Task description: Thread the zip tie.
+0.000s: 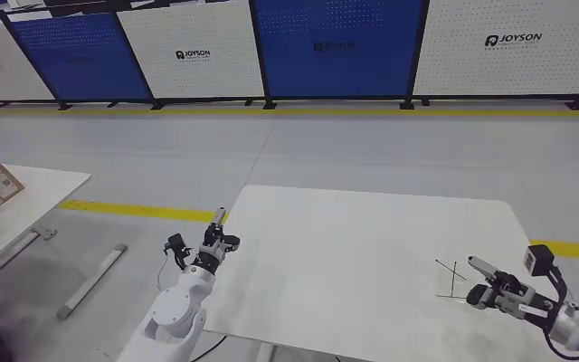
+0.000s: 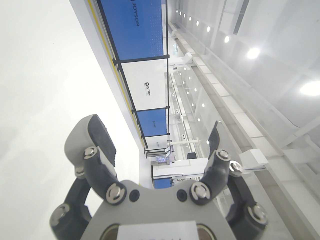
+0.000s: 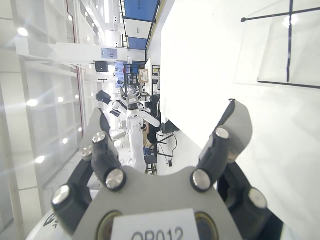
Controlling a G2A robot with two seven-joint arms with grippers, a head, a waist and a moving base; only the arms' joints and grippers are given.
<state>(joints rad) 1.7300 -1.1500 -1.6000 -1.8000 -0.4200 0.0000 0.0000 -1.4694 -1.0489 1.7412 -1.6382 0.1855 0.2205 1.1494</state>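
Several thin black plastic zip ties (image 3: pixel 290 38) crossed, right near side | likely light, springy, slick; pinch near head | left gripper (image 2: pixel 157 131), right gripper (image 3: pixel 166 109) both agape, empty

Wide table (image 1: pixel 362 244) middle gives passage — crossed zip ties (image 3: pixel 290 38) stand just ahead of the right gripper (image 3: pixel 165 108).

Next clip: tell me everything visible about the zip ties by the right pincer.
Three thin black zip ties, plastic by the look, lie straight and unthreaded near the table's right edge, at a clear see-through piece. Two cross each other, small heads at their ends; the third passes one's tail. The open right pincer is close, touching none.
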